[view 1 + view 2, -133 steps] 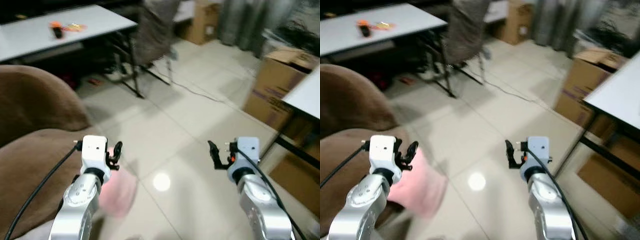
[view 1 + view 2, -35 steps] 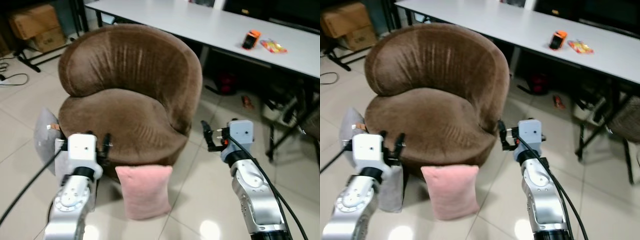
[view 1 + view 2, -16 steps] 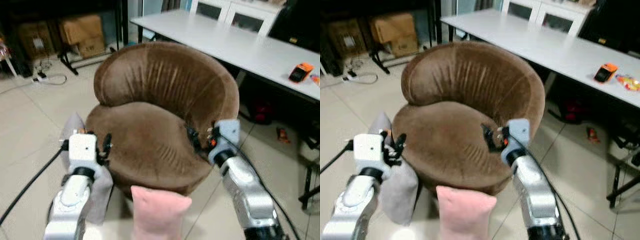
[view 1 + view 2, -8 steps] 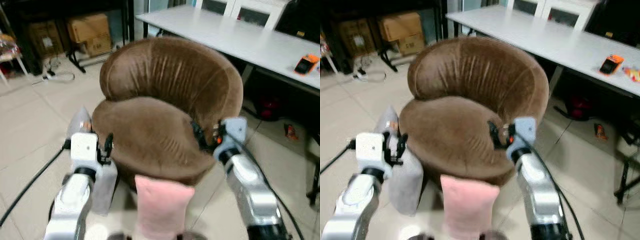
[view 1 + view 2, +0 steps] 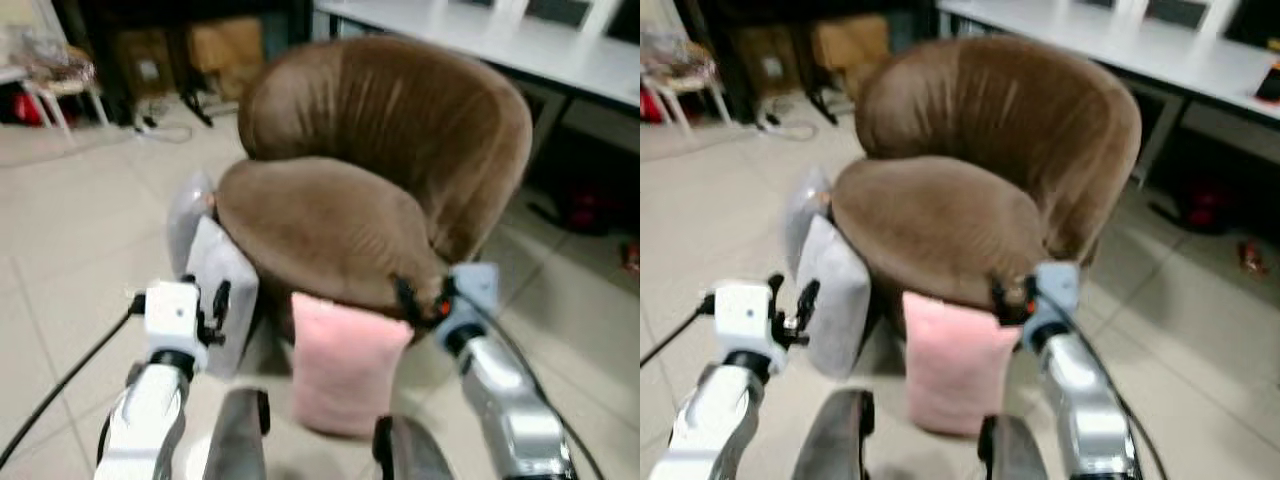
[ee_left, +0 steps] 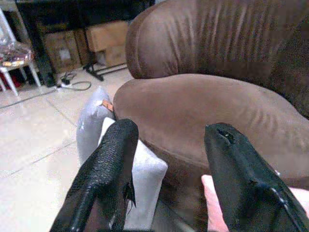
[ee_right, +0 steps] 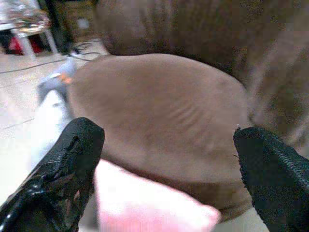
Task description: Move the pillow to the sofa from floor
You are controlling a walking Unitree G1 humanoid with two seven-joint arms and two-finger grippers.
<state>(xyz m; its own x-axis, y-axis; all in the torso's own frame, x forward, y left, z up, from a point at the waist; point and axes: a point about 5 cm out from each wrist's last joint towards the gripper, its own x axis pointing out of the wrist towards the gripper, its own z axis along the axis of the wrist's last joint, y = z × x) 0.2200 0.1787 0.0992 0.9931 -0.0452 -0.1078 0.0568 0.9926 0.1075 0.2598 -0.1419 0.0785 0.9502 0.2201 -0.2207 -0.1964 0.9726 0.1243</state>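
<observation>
A soft pink square pillow (image 5: pixel 345 362) is seen standing upright on the pale tiled floor (image 5: pixel 70 250), leaned against the front of the round brown velvet sofa chair (image 5: pixel 390 170), just below the edge of its seat cushion. The step in hand is judged to be the approach: nothing is gripped yet, and both arms are held out ahead of the robot on either side of the pillow. The right end effector (image 7: pixel 164 159) is held just above the pillow's upper right corner, close to the seat's front edge, with its two black fingers spread wide; in the right wrist view the pillow's top edge lies between them. The left end effector (image 6: pixel 169 164) is held further to the left, in front of two grey pillows (image 5: pixel 215 270) propped against the sofa's side, its fingers likewise spread apart; the pink pillow's corner is caught just beside one finger in the left wrist view. The next move is judged to call for lowering the right end effector over the pillow's top edge, pinching the fabric, then lifting it up onto the seat. A white table (image 5: pixel 1110 40) stands behind the sofa.
</observation>
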